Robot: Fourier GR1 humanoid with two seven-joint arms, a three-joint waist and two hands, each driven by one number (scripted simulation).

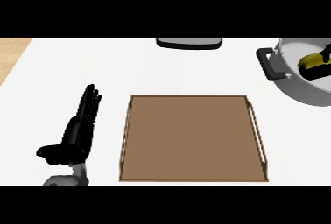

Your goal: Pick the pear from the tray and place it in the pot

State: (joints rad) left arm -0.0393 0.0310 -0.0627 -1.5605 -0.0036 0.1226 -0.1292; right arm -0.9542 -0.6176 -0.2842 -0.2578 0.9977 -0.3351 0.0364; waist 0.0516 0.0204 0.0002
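Observation:
The yellow pear (309,64) is inside the grey pot (294,89) at the upper right, by the view's right edge. My right hand (325,53) shows only as black fingers above and below the pear, curled round it; the rest of the hand and arm is cut off by the edge. The brown wooden tray (194,140) lies in the middle of the white counter with nothing on it. My left hand (79,129) rests open to the left of the tray, fingers straight and pointing away from me.
The pot has a black handle (266,64) on its left side, facing the tray. A dark grey object (188,42) sits at the counter's far edge, top centre. A strip of wood surface (12,54) shows at the upper left.

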